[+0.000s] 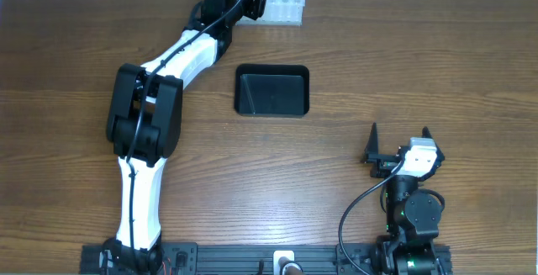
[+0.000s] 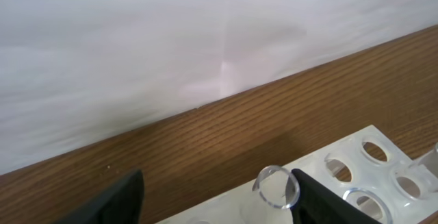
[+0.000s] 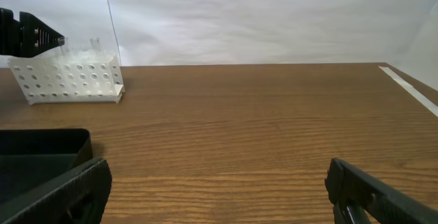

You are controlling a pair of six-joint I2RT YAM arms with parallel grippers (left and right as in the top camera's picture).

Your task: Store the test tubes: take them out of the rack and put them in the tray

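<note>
Lab-style robot test bench: wood-grain table, plain white backdrop, test-tube rack, black tray.

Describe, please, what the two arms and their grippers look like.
The left arm has white shells on its long links and bulky black joints, with a black cable along it. The right arm is mostly black with a white wrist block and a looping black cable. The left gripper and right gripper have plain black fingers.
</note>
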